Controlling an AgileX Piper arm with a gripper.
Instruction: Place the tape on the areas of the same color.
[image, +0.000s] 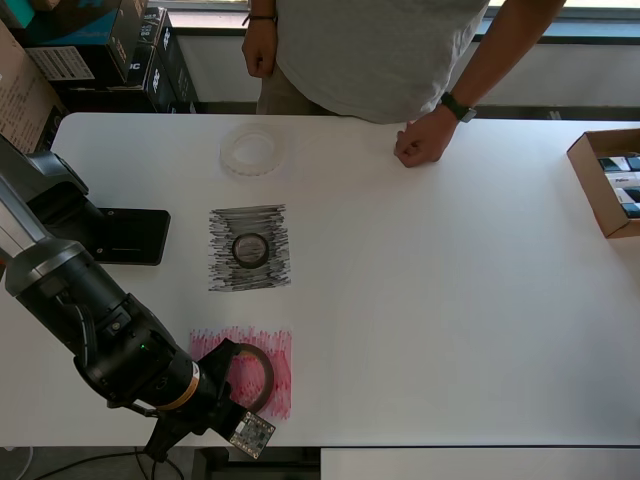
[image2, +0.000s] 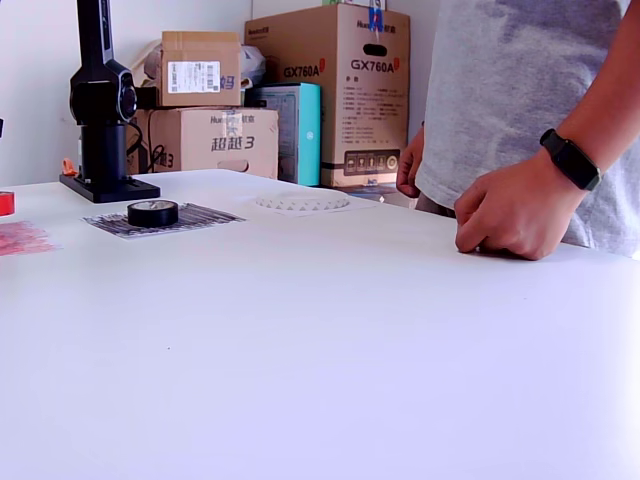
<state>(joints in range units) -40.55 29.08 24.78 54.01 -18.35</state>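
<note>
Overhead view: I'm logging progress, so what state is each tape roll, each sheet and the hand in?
Black tape roll: flat on black sheet.
White tape roll: flat; white sheet under it not discernible.
Red tape roll: above red sheet, in the hand.
Hand: gripping the red tape roll.

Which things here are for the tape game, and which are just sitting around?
For the job: red tape, red sheet, black tape, black sheet, white tape, tool.

Just lying about: brown box, stacked boxes.
</note>
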